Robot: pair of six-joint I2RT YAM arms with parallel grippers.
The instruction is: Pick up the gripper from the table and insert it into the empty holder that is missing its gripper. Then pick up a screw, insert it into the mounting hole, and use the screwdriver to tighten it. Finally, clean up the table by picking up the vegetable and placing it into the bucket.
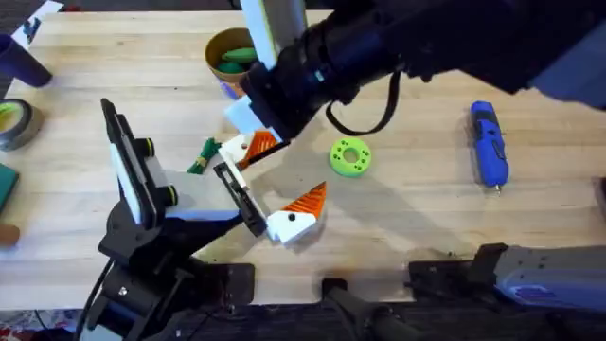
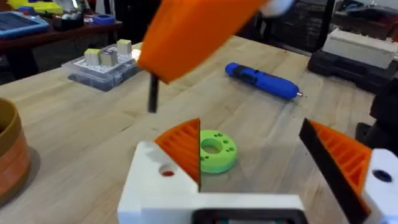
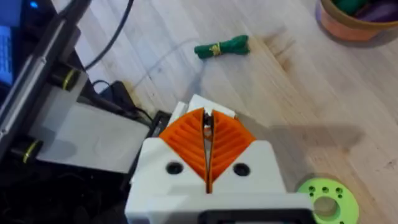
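Right tool (image 3: 207, 155) pinching tiny screw, fingers nearly touching, hovering mid-frame over holder (image 1: 241, 194); left tool (image 2: 273, 174) gaping wide.

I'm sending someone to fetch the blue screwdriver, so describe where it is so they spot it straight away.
Start at the wooden table and look to its right side, past the lime-green ring. The screwdriver lies there alone, flat on the wood. It is the one blue, pen-shaped tool with a short metal tip.
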